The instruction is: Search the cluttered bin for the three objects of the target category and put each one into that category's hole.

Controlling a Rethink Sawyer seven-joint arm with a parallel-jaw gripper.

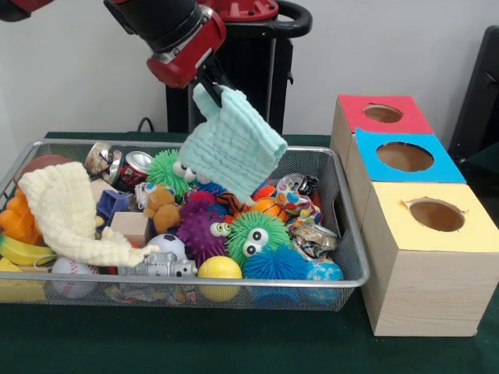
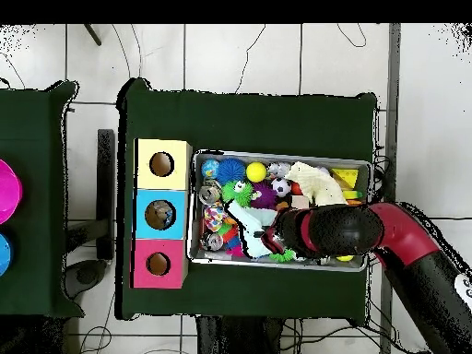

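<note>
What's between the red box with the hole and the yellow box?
The blue box sits between them, touching both. The front view shows the red box at the far end and the yellow box nearest; the overhead view shows the same row.

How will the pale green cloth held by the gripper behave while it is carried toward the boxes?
The pale green cloth hangs from the gripper by one corner, so it is probably floppy and may swing. It looks light. Its drooping lower edge hangs close over the toys and might drag across them in the bin.

Looks like a robot lab: arm on pedestal [image 1: 234, 70] w/ green-covered table [image 2: 249, 120], tiled floor [image 2: 230, 55] w/ loose cables, plain white wall
</note>
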